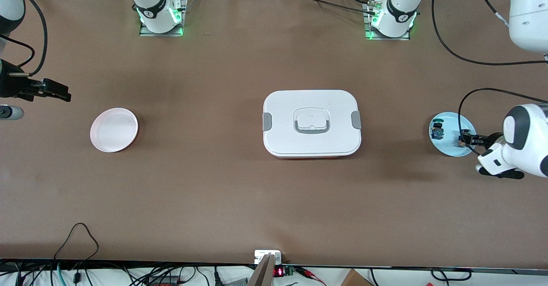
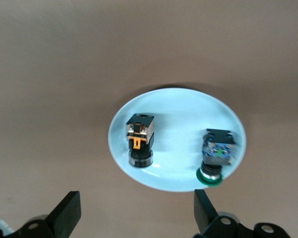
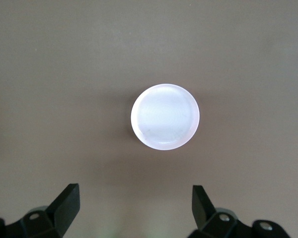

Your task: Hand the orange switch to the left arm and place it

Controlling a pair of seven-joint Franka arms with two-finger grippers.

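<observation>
The orange switch [image 2: 140,140] lies on a light blue plate [image 2: 179,106] toward the left arm's end of the table. In the front view it [image 1: 461,141] is partly hidden by my left gripper [image 1: 469,139]. My left gripper [image 2: 137,213] is open and empty, up over the edge of that plate beside the orange switch. The white box [image 1: 311,123] stands at the table's middle, lid on. My right gripper [image 1: 64,93] is open and empty, up over the table's right-arm end; in its wrist view it [image 3: 135,208] is apart from a pale pink plate [image 3: 165,116].
A blue switch with a green cap [image 2: 216,153] lies on the same light blue plate [image 1: 452,149], beside the orange one. The pale pink plate [image 1: 114,129] is empty. Cables run along the table edge nearest the front camera.
</observation>
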